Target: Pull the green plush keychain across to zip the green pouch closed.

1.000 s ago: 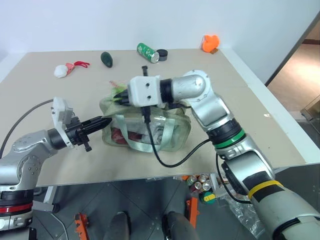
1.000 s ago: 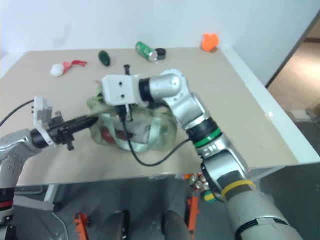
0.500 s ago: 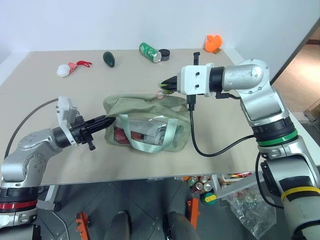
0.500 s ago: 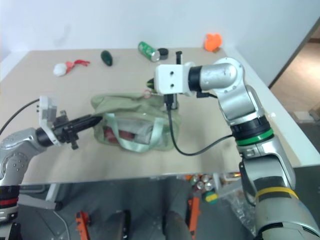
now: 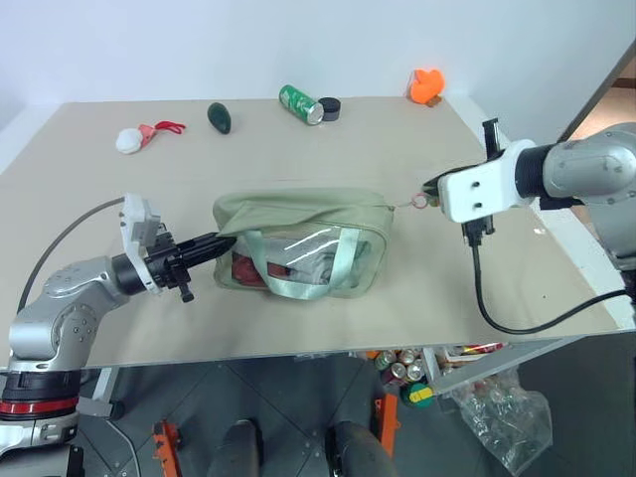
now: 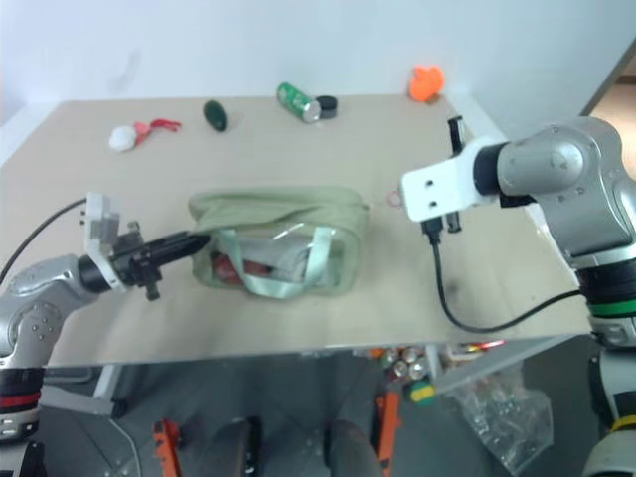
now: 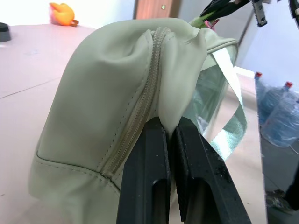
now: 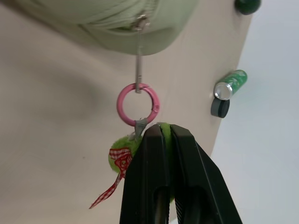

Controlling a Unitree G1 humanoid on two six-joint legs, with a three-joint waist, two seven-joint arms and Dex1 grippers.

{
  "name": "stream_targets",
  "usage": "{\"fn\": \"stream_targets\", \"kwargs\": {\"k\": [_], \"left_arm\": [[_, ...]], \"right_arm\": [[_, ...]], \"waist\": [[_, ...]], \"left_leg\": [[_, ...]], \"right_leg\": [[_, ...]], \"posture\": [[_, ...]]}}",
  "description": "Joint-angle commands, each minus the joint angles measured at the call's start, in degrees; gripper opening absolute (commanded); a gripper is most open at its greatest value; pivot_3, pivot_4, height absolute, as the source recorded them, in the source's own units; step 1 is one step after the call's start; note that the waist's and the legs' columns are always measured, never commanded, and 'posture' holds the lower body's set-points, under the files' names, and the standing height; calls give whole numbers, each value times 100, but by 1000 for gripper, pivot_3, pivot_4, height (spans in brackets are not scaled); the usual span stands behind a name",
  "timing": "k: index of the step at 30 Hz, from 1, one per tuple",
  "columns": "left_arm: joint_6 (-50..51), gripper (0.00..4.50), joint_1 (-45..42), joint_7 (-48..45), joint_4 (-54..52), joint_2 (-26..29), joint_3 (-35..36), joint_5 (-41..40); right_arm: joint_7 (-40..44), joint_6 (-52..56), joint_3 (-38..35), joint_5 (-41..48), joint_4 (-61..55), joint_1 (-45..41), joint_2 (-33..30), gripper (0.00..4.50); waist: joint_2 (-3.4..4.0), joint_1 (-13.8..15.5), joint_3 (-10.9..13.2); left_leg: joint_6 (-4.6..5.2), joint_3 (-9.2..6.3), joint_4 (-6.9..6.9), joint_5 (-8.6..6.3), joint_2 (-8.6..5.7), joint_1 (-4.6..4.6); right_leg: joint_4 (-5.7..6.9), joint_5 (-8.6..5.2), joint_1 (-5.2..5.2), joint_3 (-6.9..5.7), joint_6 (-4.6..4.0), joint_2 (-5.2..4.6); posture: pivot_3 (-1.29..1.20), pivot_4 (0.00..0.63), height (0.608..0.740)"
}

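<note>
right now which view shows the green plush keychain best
The right wrist view: the green plush keychain sits close up, pinched in the right gripper, hanging off a pink ring on the zipper pull. In the eye views it is hidden at the gripper's tip; the left wrist view catches a green speck.

Your two head views look forward and down over the table (image 5: 467, 288), sharing the green pouch (image 5: 298, 214) at mid-distance. Your left wrist view sits close against the pouch's end; your right wrist view looks closely along its fingers toward the zipper pull (image 8: 139, 60).
</note>
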Motion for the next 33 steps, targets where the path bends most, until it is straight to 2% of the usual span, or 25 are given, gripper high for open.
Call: {"fn": "stream_targets", "kwargs": {"k": [1, 5, 8, 18, 26, 33], "left_arm": [[83, 0, 89, -28, 57, 83, 31, 30], [104, 0, 121, -7, 9, 76, 40, -7], [124, 0, 151, 3, -30, 84, 38, -31], [219, 0, 198, -5, -86, 183, 128, -124], [233, 0, 223, 81, -144, 134, 97, -164], [265, 0, 237, 100, -135, 144, 123, -180]], "right_arm": [[50, 182, -281, -152, -285, 404, -209, 23], [-92, 330, -9, -191, -794, 1317, 204, 23], [-187, 313, 71, -353, -852, 1658, 411, 23], [-429, -572, 328, -782, -527, 1891, 720, 23], [-1560, -508, 288, -1188, 67, 1673, 1803, 23], [-1488, -622, -318, -1127, 784, 632, 1031, 23]], "waist": [[-1, 4, 0], [-5, -3, -3], [4, -5, 0], [2, -11, -2], [-9, -22, -9], [-12, -37, -8]], "left_leg": [[0, -2, 2, 0, 0, 0], [0, -3, 8, 0, -1, 6], [1, -1, 8, 0, -1, 9], [1, -3, 16, 1, 1, 28], [1, -4, 17, 1, 5, 48], [1, -2, 19, 1, 4, 54]], "right_leg": [[-1, -1, 5, -2, 1, 0], [-5, 0, 16, -2, 4, -2], [-2, 4, 15, 0, 8, -1], [-3, 5, 36, -3, 6, 1], [-2, 5, 57, -4, 2, 6], [-3, 9, 61, -1, -1, 4]], "posture": [[0, 150, 740], [0, 150, 740], [0, 150, 740], [0, 150, 740], [0, 150, 740], [0, 150, 740]]}}
